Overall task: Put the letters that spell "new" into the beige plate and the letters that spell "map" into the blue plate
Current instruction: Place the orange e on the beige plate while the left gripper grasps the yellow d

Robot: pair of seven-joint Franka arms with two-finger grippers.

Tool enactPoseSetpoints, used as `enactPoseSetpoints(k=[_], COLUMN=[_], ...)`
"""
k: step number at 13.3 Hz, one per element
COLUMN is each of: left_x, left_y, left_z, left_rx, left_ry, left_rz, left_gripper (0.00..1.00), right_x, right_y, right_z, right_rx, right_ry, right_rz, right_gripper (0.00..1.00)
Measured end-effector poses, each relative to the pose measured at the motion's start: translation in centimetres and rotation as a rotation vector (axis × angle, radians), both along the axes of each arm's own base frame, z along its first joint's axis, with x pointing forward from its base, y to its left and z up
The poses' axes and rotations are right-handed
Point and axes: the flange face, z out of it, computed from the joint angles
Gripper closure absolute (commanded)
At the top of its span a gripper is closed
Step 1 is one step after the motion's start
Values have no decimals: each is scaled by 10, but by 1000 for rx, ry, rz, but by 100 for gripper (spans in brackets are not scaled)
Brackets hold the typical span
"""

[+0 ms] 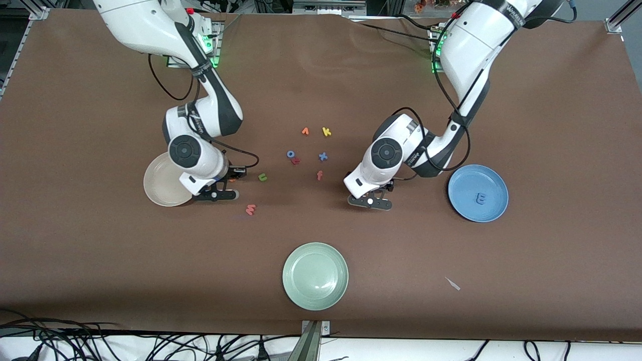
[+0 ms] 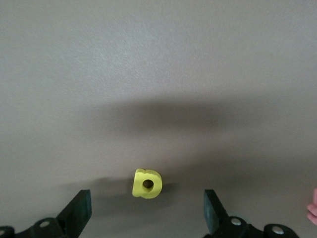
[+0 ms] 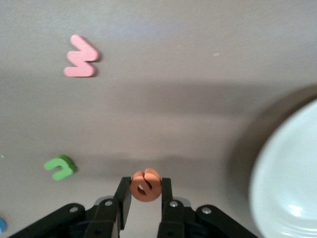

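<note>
1. The right end effector was just beside the beige plate, over the bare bench, and its fingers were closed on the orange "e".
2. The beige plate lay toward the right arm's end of the bench and part of it was hidden under the right arm.
3. The green "n" lay on the bench near the right end effector, and the salmon-pink "w" lay nearer to the front camera than the "n".
4. The left end effector was wide open over the yellow "a", which lay on the bench between its two fingers without touching them; it held nothing.
5. The blue plate lay toward the left arm's end of the bench, and the blue "m" was in it.
6. The teal "p" lay on the bench in the middle group of letters, touching a red letter.
7. The blue "x", the orange-red "f", the yellow "k" and the orange "v" lay near it.
8. The pale green plate was nearer to the front camera than all the letters.
</note>
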Motion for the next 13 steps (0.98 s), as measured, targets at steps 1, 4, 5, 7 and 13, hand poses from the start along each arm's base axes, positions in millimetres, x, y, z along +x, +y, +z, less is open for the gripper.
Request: enactPoseSetpoints(k=[1,4,5,7,13], left_x=[-2,-3,-3,-3,-1], left_y=[-2,-2,-1,-1,0], left_z=[-4,-9,-11,-13,-12], left_rx=[16,28,29,31,29], left_ry=[-9,-10,-9,-6,-11], left_rz=[-12,-17,-17,-17,-14], left_gripper=[0,12,25,58,89], right_x=[2,11,14,20,19], right_y=[-11,-57,-79,-121,-159], right_z=[6,16,16,13,-18], right_rx=[-5,-20,-26,-38,-52], right_ry=[13,53,65,82,134], right_rz=[19,80,96,109,92], right_gripper=[77,77,77,76,0])
